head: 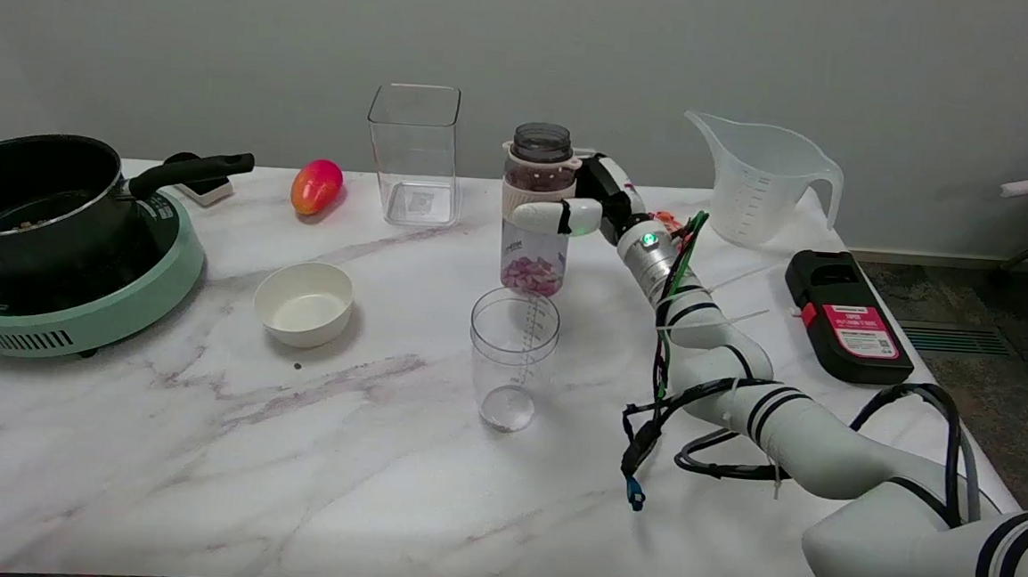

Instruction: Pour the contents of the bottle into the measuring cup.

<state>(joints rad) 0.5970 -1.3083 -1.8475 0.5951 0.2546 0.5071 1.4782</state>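
Clear smooth plastic bottle (535, 227) and measuring cup (512, 357); glossy marble-look table (201, 448).

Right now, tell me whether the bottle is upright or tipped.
Upright. The bottle stands vertical, mouth up, pink pieces settled at its bottom, right hand gripping it.

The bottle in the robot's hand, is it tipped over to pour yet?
No: the bottle stands upright in the right hand, its pink contents at the bottom.
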